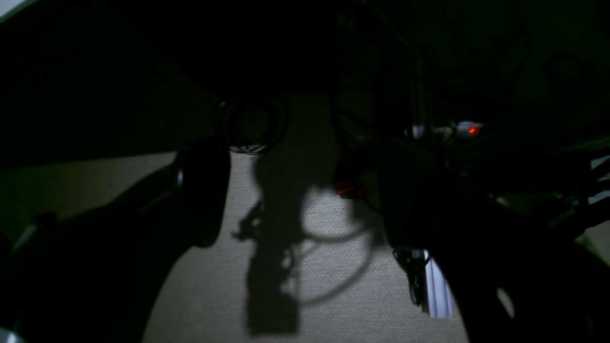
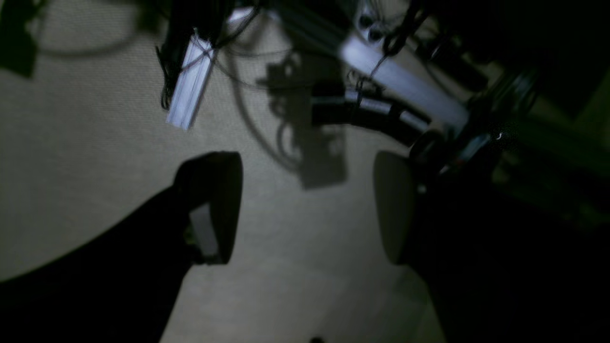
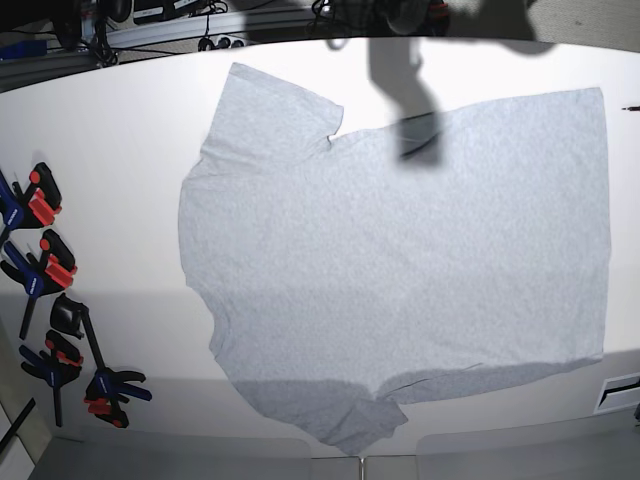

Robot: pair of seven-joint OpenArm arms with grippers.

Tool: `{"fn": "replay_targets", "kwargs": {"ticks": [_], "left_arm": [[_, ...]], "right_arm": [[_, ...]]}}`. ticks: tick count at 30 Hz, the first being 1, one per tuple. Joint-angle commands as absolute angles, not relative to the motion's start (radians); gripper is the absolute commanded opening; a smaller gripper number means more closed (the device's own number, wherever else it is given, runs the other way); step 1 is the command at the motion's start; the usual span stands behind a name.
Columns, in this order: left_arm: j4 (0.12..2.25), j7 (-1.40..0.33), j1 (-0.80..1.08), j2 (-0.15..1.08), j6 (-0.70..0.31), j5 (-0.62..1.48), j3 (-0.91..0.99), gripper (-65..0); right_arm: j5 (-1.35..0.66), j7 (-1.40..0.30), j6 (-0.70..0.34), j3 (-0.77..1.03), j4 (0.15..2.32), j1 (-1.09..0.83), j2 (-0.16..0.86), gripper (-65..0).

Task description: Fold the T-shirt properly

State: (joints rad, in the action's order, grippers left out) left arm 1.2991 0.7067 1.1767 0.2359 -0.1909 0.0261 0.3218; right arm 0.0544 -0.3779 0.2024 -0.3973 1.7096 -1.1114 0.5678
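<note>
The T-shirt (image 3: 400,260) lies spread flat on the white table (image 3: 110,150), plain light grey side up. Its sleeves point to the far left (image 3: 270,100) and the near edge (image 3: 345,420), and its hem runs along the right. Neither arm shows in the base view. In the dim left wrist view my left gripper (image 1: 310,200) is open, with nothing between its dark fingers (image 1: 205,195). In the right wrist view my right gripper (image 2: 305,205) also stands open and empty, its pads (image 2: 217,205) wide apart. Both wrist views show only a grey woven surface, not the shirt.
Several blue, red and black spring clamps (image 3: 45,270) lie along the table's left edge. Cables and rails (image 3: 170,25) run behind the far edge. A dark shadow (image 3: 410,100) falls across the shirt's top. Aluminium profiles (image 2: 190,81) and cables hang in the wrist views.
</note>
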Motion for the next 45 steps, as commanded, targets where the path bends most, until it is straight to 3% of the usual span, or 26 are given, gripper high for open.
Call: {"fn": "replay_targets", "kwargs": {"ticks": [1,11,15,18,24,31,37,45], "left_arm": [[1.306,0.729,1.209,0.241,-0.19,0.035,0.328,-20.9],[1.34,0.727,1.217,0.24,-0.189,0.072,0.329,-20.9],[1.413,0.727,1.234,0.223,-0.078,0.216,0.329,-20.9],[1.476,0.727,1.248,0.2,0.028,0.207,0.329,-20.9],[1.576,0.718,1.26,0.198,0.046,0.207,0.329,-20.9],[1.689,0.601,1.235,0.201,0.045,0.097,0.328,-20.9],[1.744,0.528,1.095,0.204,0.044,0.0,0.328,-20.9],[1.782,0.161,0.88,0.2,0.044,0.0,0.328,-20.9]], "right_arm": [[0.068,-0.376,0.229,-0.398,1.744,-1.131,0.576,-24.9],[0.254,-0.378,0.434,-0.399,1.916,-1.131,0.576,-24.9],[0.321,-0.378,0.481,-0.399,1.989,-1.131,0.592,-24.9],[0.324,-0.377,0.492,-0.399,2.045,-1.13,0.628,-24.9],[0.398,-0.394,0.541,-0.398,2.12,-1.128,0.699,-24.9],[0.423,-0.397,0.543,-0.399,2.134,-1.087,0.76,-24.9],[0.405,-0.343,0.54,-0.402,2.134,-0.912,0.753,-24.9],[0.378,-0.357,0.54,-0.402,2.134,-0.733,0.69,-24.9]]}}
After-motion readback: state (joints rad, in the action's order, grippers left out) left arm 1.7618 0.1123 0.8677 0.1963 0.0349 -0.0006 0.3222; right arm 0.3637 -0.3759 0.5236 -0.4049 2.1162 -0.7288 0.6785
